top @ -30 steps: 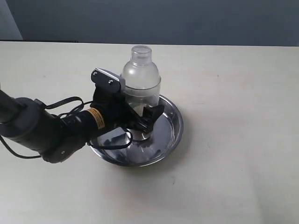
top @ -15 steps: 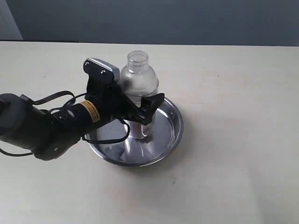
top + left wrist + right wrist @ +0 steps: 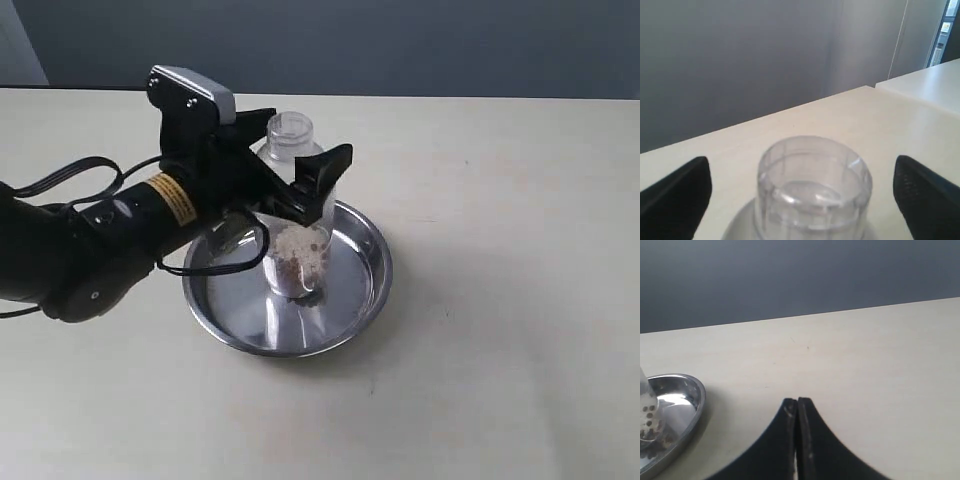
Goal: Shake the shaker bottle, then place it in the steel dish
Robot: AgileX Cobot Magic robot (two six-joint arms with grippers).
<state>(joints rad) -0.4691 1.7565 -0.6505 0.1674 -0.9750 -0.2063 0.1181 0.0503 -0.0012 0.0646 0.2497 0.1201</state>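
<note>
Pale table (image 3: 500, 300), exterior view: shaker bottle (image 3: 295, 255) stands upright in steel dish (image 3: 370, 270) at centre, left gripper (image 3: 297, 150) spread wide around its neck. Left wrist view: cap (image 3: 814, 180) sits between parted fingers (image 3: 675, 197), apart from both. Right wrist view: right gripper (image 3: 797, 440) pressed together, dish at lower left.

We see the shaker bottle (image 3: 296, 258) standing upright on the flat bottom of the steel dish (image 3: 376, 266), with brown-and-whitish granules settled at its base. The left gripper (image 3: 303, 150) sits level with the bottle's shoulder, jaws spread to either side. The dish rests on a pale table (image 3: 500, 350).
</note>
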